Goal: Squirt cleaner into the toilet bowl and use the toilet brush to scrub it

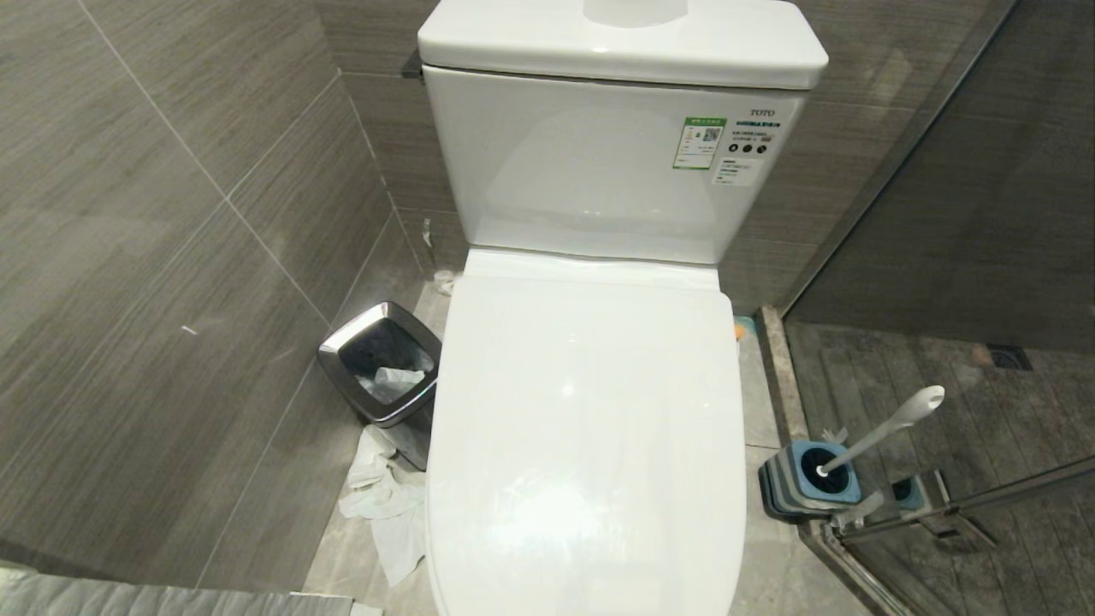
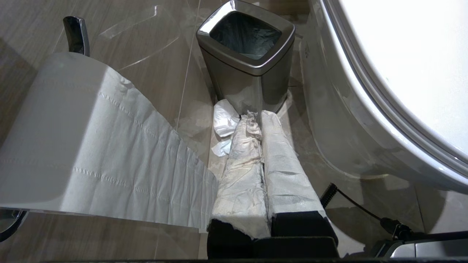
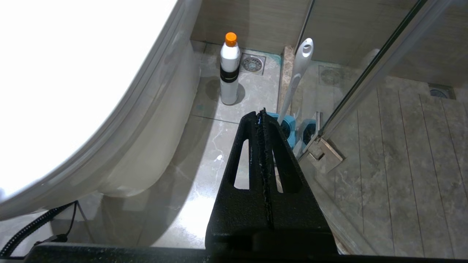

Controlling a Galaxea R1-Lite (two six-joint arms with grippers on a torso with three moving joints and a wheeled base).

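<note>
- White ceramic fills the head view: the toilet bowl (image 1: 590,428) sits with its lid down, so by the look of it nothing of the task has begun and the lid must come up first.
- At four o'clock from the bowl, the toilet brush (image 1: 890,425) leans in its blue-and-grey holder (image 1: 808,483) on the floor, handle tilted toward two o'clock, parked within the right arm's likely reach.
- Neither arm shows in the head view; the right gripper (image 3: 264,120) hangs low beside the bowl with its black jaws pressed together and empty, pointing toward the brush.
- An orange-capped white bottle (image 3: 230,69), probably the cleaner, stands upright on the floor near the bowl's base, beyond the gripper.
- Paper-wrapped, the left gripper (image 2: 257,128) is likewise closed on nothing, aimed at a chrome-rimmed trash bin (image 2: 245,51) at nine o'clock from the bowl.
- Crumpled tissue (image 1: 385,505) litters the grey tile floor (image 1: 342,556); a toilet-paper roll (image 2: 55,124) hangs near the left wrist, and a glass shower door (image 1: 984,505) closes off the right.
</note>
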